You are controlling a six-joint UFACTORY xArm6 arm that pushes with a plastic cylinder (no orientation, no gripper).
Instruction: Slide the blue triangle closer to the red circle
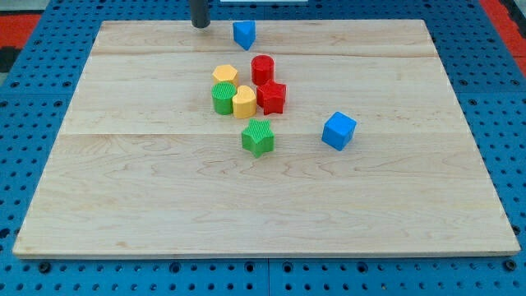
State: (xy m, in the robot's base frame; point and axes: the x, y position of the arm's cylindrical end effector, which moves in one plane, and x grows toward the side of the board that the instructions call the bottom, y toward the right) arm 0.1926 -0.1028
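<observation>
tip [200, 25] at desk's top edge, left of blue triangle [244, 34] | no pincer, holds nothing | red circle [262, 69] near, gap remains

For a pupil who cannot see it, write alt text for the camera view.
My tip sits at the board's top edge, left of the blue triangle, which lies above the red circle. Below them cluster yellow, green and red blocks on the wooden board; a blue cube sits apart, right.
</observation>
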